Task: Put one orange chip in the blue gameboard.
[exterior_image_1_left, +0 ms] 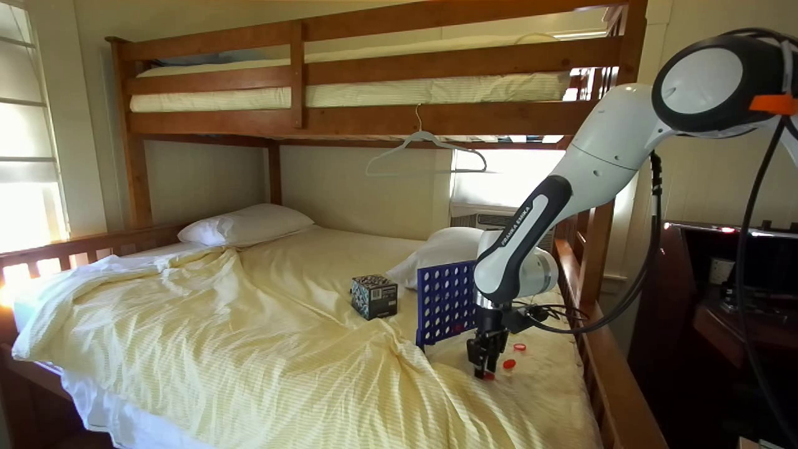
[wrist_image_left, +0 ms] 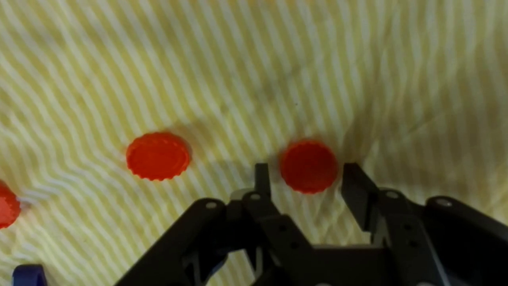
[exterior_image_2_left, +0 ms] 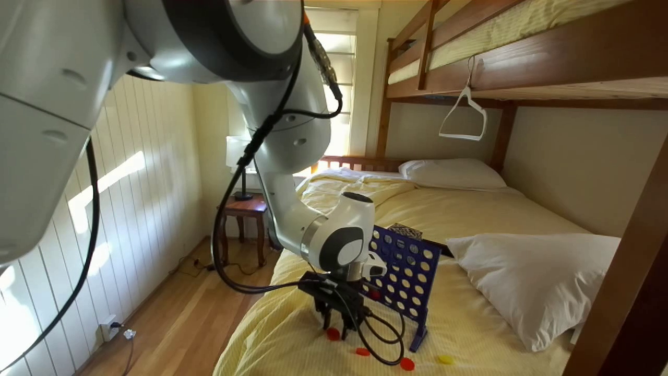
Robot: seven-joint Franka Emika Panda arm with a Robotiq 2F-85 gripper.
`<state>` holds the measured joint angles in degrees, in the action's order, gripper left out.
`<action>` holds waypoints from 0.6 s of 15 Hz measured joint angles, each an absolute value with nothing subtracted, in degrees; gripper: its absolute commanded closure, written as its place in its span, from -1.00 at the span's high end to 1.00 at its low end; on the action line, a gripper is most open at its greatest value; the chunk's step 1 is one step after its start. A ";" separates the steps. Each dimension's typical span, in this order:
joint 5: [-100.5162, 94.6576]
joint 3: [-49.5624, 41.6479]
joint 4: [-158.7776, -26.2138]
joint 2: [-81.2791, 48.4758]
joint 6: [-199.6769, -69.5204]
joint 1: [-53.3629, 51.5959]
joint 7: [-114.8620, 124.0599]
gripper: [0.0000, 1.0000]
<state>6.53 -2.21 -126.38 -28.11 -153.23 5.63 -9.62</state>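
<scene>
The orange-red chip lies flat on the striped sheet between my two fingertips, with a gap to each finger. My gripper is open and low over the bed; it also shows in both exterior views. Another orange-red chip lies to the left in the wrist view, and a third is cut by the left edge. The blue gameboard stands upright beside my gripper, partly hidden by the arm in both exterior views. A dark red chip shows at its lower part.
A yellow chip lies near the gameboard's foot. A dark patterned cube stands behind the board. A white pillow lies near the board. A rumpled yellow cover spreads over the bed. The wooden bed rail borders the bed.
</scene>
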 measured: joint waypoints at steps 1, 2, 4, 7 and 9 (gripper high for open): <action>6.53 -2.21 -126.38 -28.11 -153.23 5.63 -9.64 -0.65; 6.53 -2.21 -126.36 -28.11 -153.23 5.63 -9.64 -0.80; 6.53 -2.21 -126.33 -28.11 -153.22 5.63 -9.65 -0.80; 6.53 -2.21 -126.28 -28.11 -153.23 5.63 -9.65 -0.80; 6.53 -2.22 -126.26 -28.08 -153.33 5.65 -9.65 -0.80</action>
